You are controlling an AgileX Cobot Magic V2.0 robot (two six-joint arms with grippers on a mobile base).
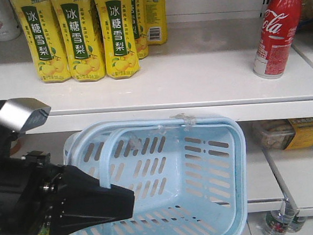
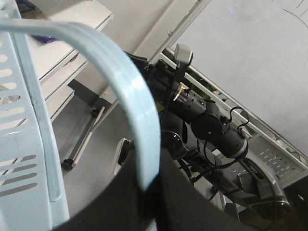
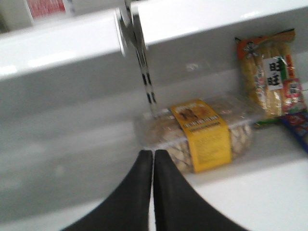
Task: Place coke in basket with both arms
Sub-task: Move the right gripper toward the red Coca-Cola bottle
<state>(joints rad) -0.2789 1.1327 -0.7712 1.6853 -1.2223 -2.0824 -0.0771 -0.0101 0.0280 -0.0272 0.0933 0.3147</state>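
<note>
My L pincer (image 2: 147, 192) pinches basket (image 1: 239, 144) handle (image 2: 130, 96). My R pincer (image 3: 153, 163): pressed together, facing snack box (image 3: 202, 137). Coke (image 1: 275, 28) upright nr shelf (image 1: 186, 80) edge, bare room left.

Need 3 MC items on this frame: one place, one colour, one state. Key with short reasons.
1. Where is the coke?
A. in the basket
B. on the upper shelf, at the right
C. in a gripper

2. What colour is the basket?
A. pale blue
B. red
C. green

3. What state is the right gripper in?
A. wide open
B. shut on the coke
C. shut, empty

Key:
1. B: it stands on the upper shelf, right of the yellow bottles.
2. A: rim and slotted walls are pale blue.
3. C: fingers touch, nothing between.
</note>
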